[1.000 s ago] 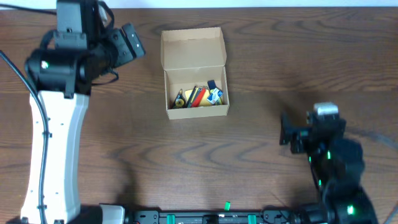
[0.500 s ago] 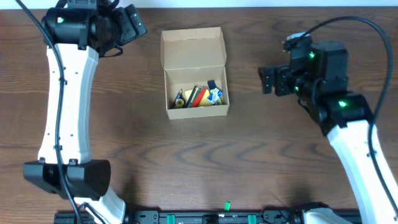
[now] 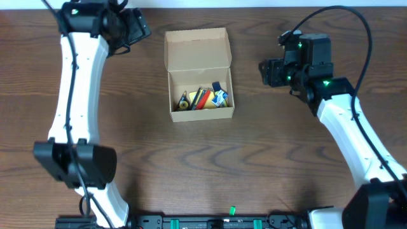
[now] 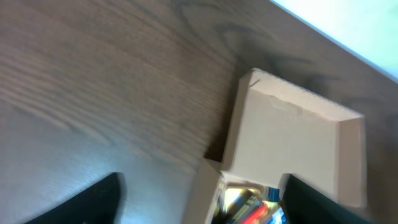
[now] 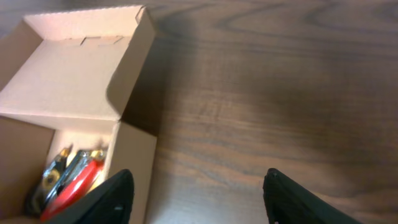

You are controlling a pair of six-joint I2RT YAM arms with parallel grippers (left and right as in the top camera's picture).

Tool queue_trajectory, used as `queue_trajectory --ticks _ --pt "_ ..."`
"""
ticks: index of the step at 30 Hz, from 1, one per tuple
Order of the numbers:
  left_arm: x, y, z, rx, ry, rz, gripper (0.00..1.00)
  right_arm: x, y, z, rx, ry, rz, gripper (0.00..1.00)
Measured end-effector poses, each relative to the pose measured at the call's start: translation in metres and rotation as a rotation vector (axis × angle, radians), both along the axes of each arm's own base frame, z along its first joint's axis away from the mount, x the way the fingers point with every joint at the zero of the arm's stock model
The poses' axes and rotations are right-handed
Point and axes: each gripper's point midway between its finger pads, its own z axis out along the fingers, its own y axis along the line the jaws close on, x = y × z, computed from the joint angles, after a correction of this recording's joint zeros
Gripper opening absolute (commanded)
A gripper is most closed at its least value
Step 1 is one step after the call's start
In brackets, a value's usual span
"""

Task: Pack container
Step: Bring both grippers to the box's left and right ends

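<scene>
The container is a tan cardboard box standing mid-table, its hinged lid folded back toward the far edge. Inside lie several small items in yellow, red, blue and black. My left gripper hovers off the box's back left corner, open and empty. In the left wrist view the lid and the items show between its dark fingers. My right gripper hangs to the right of the box, open over bare wood. The right wrist view has the container at the left, beyond the left finger.
The table is dark wood. A pale strip runs along its far edge. A black rail with green marks lies along the front edge. A black cable loops above the right arm.
The right arm has swung from the front right corner up to the box's right side. The left arm has stretched toward the far edge, its gripper staying near the box's back left.
</scene>
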Motion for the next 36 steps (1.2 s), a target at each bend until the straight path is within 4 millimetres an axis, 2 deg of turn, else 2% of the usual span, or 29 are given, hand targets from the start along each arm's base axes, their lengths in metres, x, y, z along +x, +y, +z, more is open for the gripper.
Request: queue_trajectory --ticks 1,2,3,6,9,13,16,21,24,30,32,36 --pt "0.005 0.0 -0.008 0.002 0.011 0.002 0.34 0.003 -0.002 0.001 0.019 -0.003 -0.023 0.42" --pt "0.009 0.0 -0.017 0.006 0.024 -0.001 0.13 0.007 -0.004 0.002 0.036 -0.01 -0.045 0.3" --pt "0.013 0.0 -0.024 0.006 0.033 0.005 0.06 0.009 -0.007 0.003 0.043 -0.017 -0.058 0.19" --pt "0.022 0.001 -0.045 0.013 0.061 0.004 0.06 0.016 -0.02 0.004 0.086 -0.018 -0.126 0.01" --pt "0.025 0.01 -0.054 0.026 0.074 0.024 0.06 0.023 -0.037 -0.012 0.122 0.028 -0.204 0.01" --pt "0.028 0.036 -0.061 0.024 0.087 0.086 0.05 0.032 -0.053 -0.039 0.188 0.088 -0.261 0.01" --pt "0.031 0.05 -0.069 -0.011 0.101 0.123 0.06 0.041 -0.054 -0.046 0.248 0.09 -0.275 0.01" --pt "0.037 0.065 -0.101 -0.118 0.162 0.185 0.05 0.057 -0.044 -0.061 0.363 0.102 -0.278 0.01" --pt "0.042 0.062 -0.122 -0.192 0.195 0.192 0.06 0.063 -0.036 -0.077 0.435 0.137 -0.281 0.01" --pt "0.048 0.041 -0.157 -0.283 0.256 0.16 0.06 0.069 -0.02 -0.108 0.557 0.219 -0.286 0.01" --pt "0.052 0.036 -0.162 -0.293 0.253 0.147 0.06 0.072 -0.016 -0.113 0.598 0.228 -0.289 0.01" --pt "0.062 0.032 -0.159 -0.309 0.209 0.138 0.06 0.083 -0.006 -0.114 0.675 0.217 -0.294 0.01"
